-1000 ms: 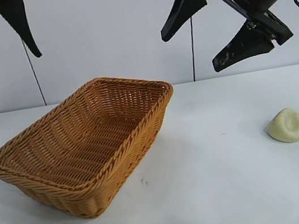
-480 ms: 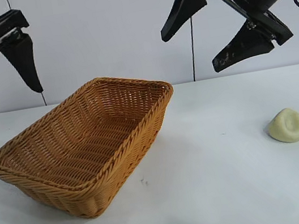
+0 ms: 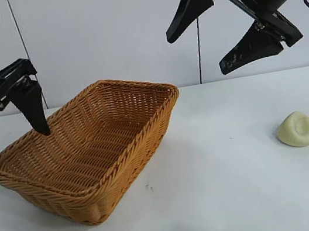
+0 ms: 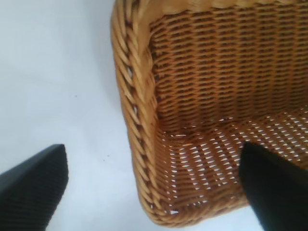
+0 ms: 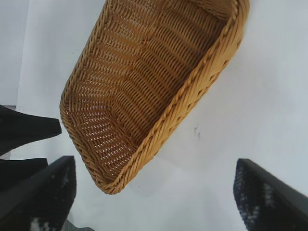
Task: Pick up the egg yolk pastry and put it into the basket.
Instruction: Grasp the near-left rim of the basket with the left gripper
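Observation:
The egg yolk pastry [image 3: 296, 129], a small pale yellow lump with a dented top, lies on the white table at the right, far from both grippers. The orange-brown wicker basket [image 3: 89, 150] stands left of centre with nothing in it. My left gripper [image 3: 14, 165] is open and straddles the basket's left end, one finger [image 3: 32, 109] over the rim and the other low at the frame edge. In the left wrist view, that gripper [image 4: 153, 149] spans the basket's corner [image 4: 139, 96]. My right gripper [image 3: 196, 55] hangs open high above the table, up and left of the pastry.
The right wrist view looks down past the open right gripper [image 5: 154, 163] onto the basket [image 5: 144, 72] and bare white table [image 5: 250, 96]; the left arm's dark fingers [image 5: 29, 127] show beside the basket's end. A pale wall stands behind the table.
The left arm has come down from the upper left corner to the basket's left end, still open. The right arm, basket and pastry have not moved.

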Controlling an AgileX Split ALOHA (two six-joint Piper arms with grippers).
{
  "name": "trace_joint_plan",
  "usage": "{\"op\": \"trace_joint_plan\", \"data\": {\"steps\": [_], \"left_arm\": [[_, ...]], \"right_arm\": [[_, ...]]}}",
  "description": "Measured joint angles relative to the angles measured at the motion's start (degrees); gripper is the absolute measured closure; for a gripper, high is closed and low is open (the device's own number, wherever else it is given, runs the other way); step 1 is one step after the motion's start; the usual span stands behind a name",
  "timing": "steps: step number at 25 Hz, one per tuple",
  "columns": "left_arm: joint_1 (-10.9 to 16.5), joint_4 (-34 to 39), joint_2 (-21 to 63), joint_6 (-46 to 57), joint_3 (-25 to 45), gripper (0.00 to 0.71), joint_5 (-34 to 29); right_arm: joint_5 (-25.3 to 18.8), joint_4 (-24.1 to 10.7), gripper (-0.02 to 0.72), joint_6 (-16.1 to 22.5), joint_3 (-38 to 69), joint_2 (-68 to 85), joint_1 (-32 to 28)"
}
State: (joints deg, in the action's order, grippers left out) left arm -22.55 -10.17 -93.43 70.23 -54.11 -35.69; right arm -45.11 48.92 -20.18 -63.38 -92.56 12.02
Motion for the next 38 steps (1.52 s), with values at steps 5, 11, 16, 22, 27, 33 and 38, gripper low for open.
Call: {"op": "trace_joint_plan", "data": {"steps": [5,11,16,22,27,33,38], "left_arm": [[0.34,0.61,-4.23,0.05,0.05,0.030,1.51],[1.24,0.73,-10.13,0.05,0.05,0.030,5.07],[1.24,0.56,-11.59,0.05,0.05,0.030,6.24],[1.24,0.56,-11.72,0.05,0.05,0.079,7.08],[1.24,0.56,-11.72,-0.19,0.05,0.270,7.08],[1.24,0.56,-11.72,-0.30,0.05,0.506,5.78],[1.24,0.45,-11.72,0.05,0.23,0.625,5.81]], "right_arm": [[0.00,0.00,0.068,0.00,0.00,0.00,0.00],[0.00,0.00,0.068,0.00,0.00,0.00,0.00],[0.00,0.00,0.068,0.00,0.00,0.00,0.00],[0.00,0.00,0.068,0.05,0.00,0.00,0.00],[0.00,0.00,0.068,0.05,0.00,0.00,0.00],[0.00,0.00,0.068,0.05,0.00,0.00,0.00],[0.00,0.00,0.068,0.05,0.00,0.00,0.00]]}}
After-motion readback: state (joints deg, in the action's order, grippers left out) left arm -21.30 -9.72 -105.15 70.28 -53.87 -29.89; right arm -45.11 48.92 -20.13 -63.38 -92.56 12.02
